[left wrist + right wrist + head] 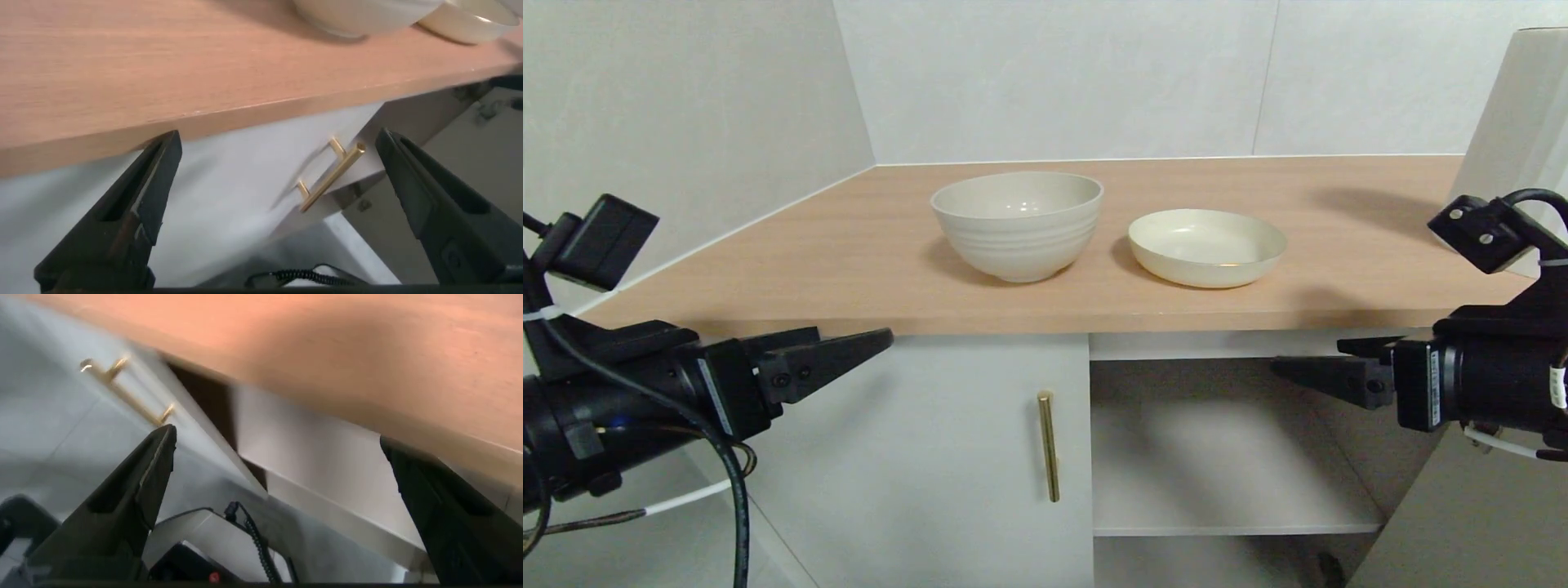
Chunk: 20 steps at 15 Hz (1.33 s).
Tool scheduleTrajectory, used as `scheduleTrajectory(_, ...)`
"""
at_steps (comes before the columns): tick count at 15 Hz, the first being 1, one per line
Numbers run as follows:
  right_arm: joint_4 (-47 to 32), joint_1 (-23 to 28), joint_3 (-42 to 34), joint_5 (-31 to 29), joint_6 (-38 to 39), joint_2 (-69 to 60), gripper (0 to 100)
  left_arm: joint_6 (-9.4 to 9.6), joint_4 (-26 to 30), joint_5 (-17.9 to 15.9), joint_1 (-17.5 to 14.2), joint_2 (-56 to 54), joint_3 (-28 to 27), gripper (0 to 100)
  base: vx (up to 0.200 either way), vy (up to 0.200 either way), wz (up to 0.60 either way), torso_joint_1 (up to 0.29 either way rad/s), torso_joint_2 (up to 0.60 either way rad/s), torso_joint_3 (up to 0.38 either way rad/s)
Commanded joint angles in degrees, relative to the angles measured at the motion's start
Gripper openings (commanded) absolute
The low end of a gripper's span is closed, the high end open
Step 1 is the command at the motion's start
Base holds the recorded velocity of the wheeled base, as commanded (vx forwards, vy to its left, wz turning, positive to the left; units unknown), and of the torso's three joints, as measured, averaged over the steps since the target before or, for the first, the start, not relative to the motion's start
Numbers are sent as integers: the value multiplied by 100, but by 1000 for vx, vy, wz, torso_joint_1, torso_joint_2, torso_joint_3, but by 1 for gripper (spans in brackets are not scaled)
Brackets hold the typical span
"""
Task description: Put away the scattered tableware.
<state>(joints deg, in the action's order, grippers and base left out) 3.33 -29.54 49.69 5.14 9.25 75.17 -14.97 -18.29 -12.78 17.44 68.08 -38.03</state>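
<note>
A deep cream bowl [1017, 224] stands upright on the wooden countertop [768, 269], with a shallow cream dish [1207, 245] beside it to the right. Both lie apart from the grippers. My left gripper [849, 336] hangs open and empty below the counter's front edge, in front of the closed cabinet door; the left wrist view has the bowl [359, 16] and dish [470, 20] above its spread fingers [151, 196]. My right gripper [1307, 357] is open and empty at the mouth of the open cabinet compartment, and its fingers [139, 490] are spread wide.
The closed cabinet door [947, 457] has a gold bar handle [1048, 445]. To its right an open compartment holds a white shelf [1233, 465]. A grey panel [1462, 523] stands at the lower right. Walls close the counter's back and left; a pale upright object [1519, 122] is at far right.
</note>
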Motion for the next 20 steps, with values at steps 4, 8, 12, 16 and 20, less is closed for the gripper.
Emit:
scheduleTrajectory(4, -43, -43, -161, 408, -222, -345, 100, 12, 431, -14, 48, -814, -11, 100, 0, 0, 0, 0, 0, 0)
scheduleTrajectory(8, -34, -114, -258, 619, -389, -459, 100, 29, 1582, -788, 92, -1561, -257, 100, 0, 0, 0, 0, 0, 0)
scheduleTrajectory(12, -25, -122, -267, 619, -486, -459, 100, 20, 1178, -770, 84, -1412, -266, 100, 0, 0, 0, 0, 0, 0)
scheduleTrajectory(16, -8, -114, -267, 619, -486, -477, 100, -24, 871, -761, 84, -1219, -248, 100, 0, 0, 0, 26, -111, -89)
scheduleTrajectory(20, 1, -122, -267, 628, -486, -521, 100, -24, 871, -761, 84, -1148, -231, 100, 0, 0, 0, 111, -347, -281)
